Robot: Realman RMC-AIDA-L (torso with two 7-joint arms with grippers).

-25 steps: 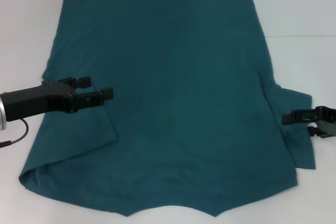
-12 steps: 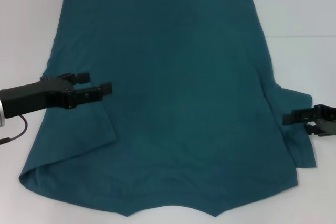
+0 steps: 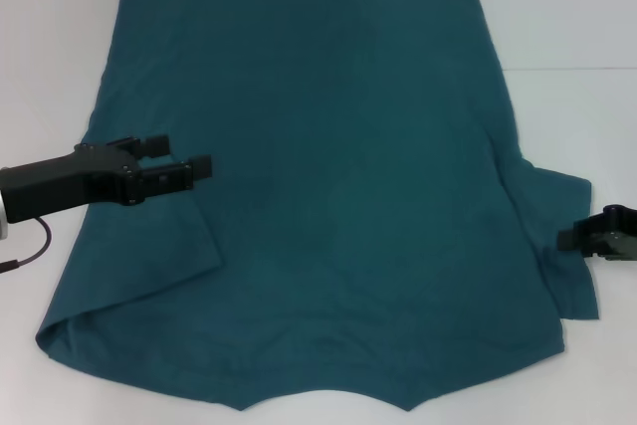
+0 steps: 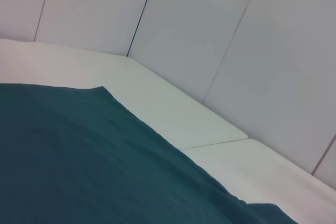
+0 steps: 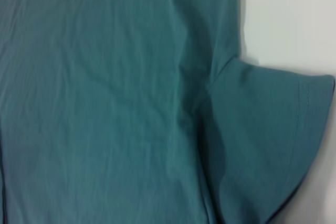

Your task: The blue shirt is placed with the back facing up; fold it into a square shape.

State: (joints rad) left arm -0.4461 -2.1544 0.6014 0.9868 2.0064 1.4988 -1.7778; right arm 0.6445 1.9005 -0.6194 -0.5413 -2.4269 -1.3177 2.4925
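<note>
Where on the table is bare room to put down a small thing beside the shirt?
Bare white table lies past the blue shirt on the robot's right, from the far edge down to the spread sleeve, and a narrower strip on the left. Crowded: the right hand at that sleeve, the left hand over the folded left side.

Light: bright, even, diffuse | Shadows: faint, soft under left hand | Glare: white bench near washed out | Focus: head view sharp; right wrist view soft across blue shirt
</note>
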